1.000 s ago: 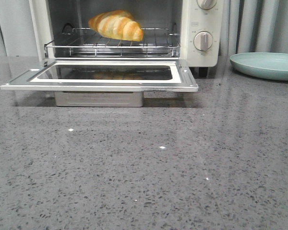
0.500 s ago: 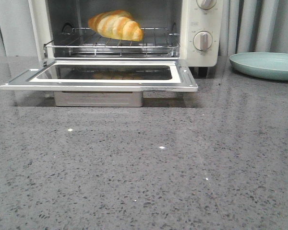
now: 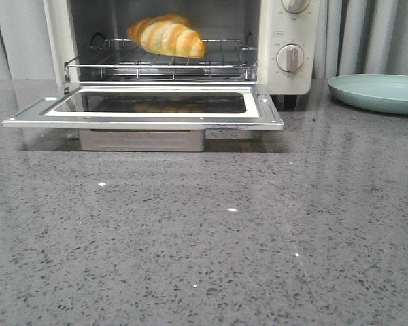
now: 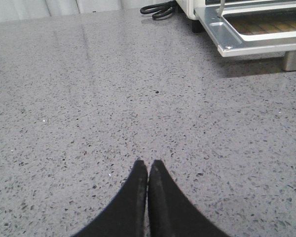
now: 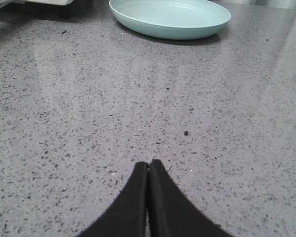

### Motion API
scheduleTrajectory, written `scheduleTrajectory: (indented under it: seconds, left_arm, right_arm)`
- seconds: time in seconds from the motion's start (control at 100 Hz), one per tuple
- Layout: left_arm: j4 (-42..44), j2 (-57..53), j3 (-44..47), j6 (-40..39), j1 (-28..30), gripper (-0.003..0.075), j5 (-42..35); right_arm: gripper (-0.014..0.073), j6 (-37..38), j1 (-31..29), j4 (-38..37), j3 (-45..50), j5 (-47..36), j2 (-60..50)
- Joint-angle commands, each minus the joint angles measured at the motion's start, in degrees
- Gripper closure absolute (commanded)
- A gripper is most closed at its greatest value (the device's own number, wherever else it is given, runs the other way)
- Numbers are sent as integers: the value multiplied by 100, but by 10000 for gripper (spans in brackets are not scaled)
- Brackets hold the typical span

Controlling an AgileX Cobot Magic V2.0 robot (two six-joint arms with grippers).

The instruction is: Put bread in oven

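The bread (image 3: 166,35), a golden-orange roll with pale stripes, lies on the wire rack (image 3: 160,62) inside the cream-white oven (image 3: 272,54). The oven's glass door (image 3: 143,109) hangs open, flat over the counter; its corner also shows in the left wrist view (image 4: 251,29). Neither gripper shows in the front view. My left gripper (image 4: 148,164) is shut and empty, low over bare counter, well short of the door. My right gripper (image 5: 148,163) is shut and empty over bare counter, short of the plate.
A pale green round plate (image 3: 377,92) sits on the grey speckled counter right of the oven, also in the right wrist view (image 5: 170,17). A black cable (image 4: 158,9) lies on the counter beside the oven. Two round knobs (image 3: 290,58) are on the oven's right panel.
The whole front view has shifted very slightly to the right. The bread, door and plate keep their places relative to each other.
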Motion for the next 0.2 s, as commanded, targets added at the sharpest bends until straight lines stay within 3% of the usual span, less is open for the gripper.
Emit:
scheduleTrajectory:
  seconds: [0.0,0.19]
  left_arm:
    - [-12,-162,120,-54,24,741,-399]
    - [-12,-162,120,-54,24,741,-399]
  right_arm:
    - [650,-56,-33,-17,152,-159,-129]
    - [650,-56,-33,-17,152,-159,-129]
